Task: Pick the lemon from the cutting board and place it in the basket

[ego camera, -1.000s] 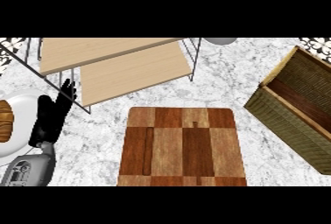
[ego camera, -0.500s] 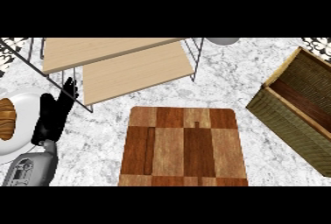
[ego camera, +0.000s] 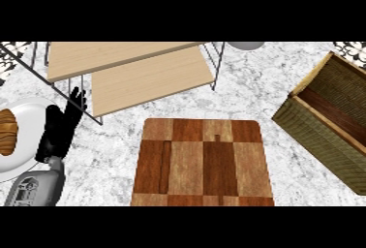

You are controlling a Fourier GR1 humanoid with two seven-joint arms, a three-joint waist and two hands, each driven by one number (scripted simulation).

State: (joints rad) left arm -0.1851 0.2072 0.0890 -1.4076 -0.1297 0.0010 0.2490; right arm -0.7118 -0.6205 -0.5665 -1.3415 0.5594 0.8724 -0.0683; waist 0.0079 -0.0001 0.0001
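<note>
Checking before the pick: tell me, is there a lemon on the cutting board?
No, the cutting board shows only bare wood, with nothing lying on it.

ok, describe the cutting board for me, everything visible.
The cutting board is a rectangular wooden slab with rounded far corners, pieced from light and dark brown blocks. It lies flat on the marble counter, low in the middle of the view, its near edge cut off. Nothing rests on it. The left hand is apart, to its left.

One cutting board (ego camera: 204, 162), one basket (ego camera: 314, 136), one plate (ego camera: 27, 109), one rack (ego camera: 143, 82)
</note>
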